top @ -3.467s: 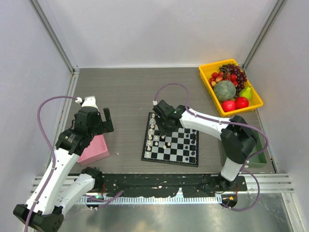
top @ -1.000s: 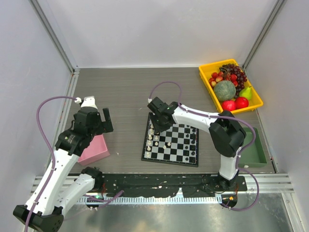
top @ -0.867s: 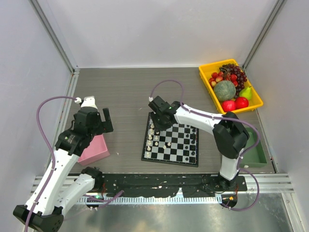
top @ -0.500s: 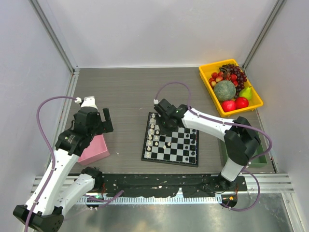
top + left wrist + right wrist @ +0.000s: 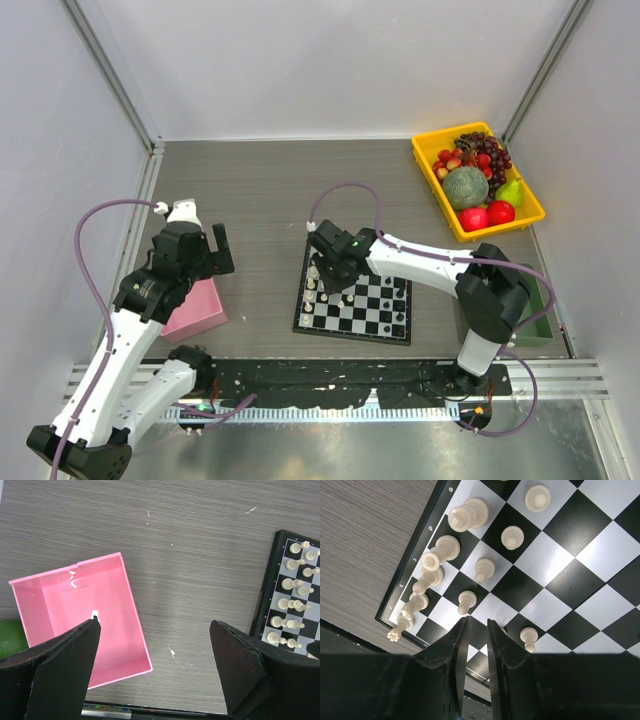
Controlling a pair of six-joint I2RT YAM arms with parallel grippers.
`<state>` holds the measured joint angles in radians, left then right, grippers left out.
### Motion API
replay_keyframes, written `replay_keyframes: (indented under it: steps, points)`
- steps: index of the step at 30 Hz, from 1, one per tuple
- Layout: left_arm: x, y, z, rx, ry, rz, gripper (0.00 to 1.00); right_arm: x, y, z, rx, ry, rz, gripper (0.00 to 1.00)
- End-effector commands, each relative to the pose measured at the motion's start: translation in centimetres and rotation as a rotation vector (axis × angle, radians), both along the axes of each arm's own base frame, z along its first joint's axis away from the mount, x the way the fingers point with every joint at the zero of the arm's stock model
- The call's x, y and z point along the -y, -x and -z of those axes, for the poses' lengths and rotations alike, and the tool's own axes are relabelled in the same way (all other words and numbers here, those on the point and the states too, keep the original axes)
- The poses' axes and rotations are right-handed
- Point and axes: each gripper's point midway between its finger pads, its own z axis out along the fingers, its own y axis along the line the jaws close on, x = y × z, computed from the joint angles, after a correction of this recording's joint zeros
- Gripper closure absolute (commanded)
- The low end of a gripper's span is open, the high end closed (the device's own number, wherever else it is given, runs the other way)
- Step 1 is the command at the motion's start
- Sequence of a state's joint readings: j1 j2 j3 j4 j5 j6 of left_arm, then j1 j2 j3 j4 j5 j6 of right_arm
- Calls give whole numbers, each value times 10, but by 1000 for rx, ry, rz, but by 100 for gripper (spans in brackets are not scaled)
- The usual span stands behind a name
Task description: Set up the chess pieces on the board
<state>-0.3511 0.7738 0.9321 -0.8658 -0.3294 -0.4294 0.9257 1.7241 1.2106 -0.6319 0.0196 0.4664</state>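
The board (image 5: pixel 352 336) lies in the middle of the table, also visible in the left wrist view (image 5: pixel 274 577). White chess pieces (image 5: pixel 313 278) stand in two columns along its left side; dark pieces (image 5: pixel 401 300) line its right side. My right gripper (image 5: pixel 327 268) hovers over the white pieces. In the right wrist view the right gripper (image 5: pixel 478 624) shows a narrow gap with nothing between its fingers, between two white pawns (image 5: pixel 466 601) (image 5: pixel 529 636). My left gripper (image 5: pixel 155 625) is wide open, above the table beside the pink box (image 5: pixel 80 615).
A yellow tray (image 5: pixel 425 165) of fruit sits at the back right. A green bin (image 5: pixel 541 310) stands right of the board. A small white bit (image 5: pixel 94 613) lies inside the pink box (image 5: pixel 197 310). Grey walls close in both sides.
My right gripper has moved nearer over the board's white side, and its jaws have narrowed. The left arm has not moved.
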Motion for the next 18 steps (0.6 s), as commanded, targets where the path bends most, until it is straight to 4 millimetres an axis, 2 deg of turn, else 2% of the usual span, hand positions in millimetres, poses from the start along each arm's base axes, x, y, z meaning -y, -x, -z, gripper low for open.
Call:
replay_keyframes:
  steps: [1,18]
  points:
    - [0,-4,-6,30,2,2,1,-3,-2,-2,9,-16,13,73]
    - [-2,-3,-3,22,-9,-6,1,-13,6,14,-43,-14,-12,75]
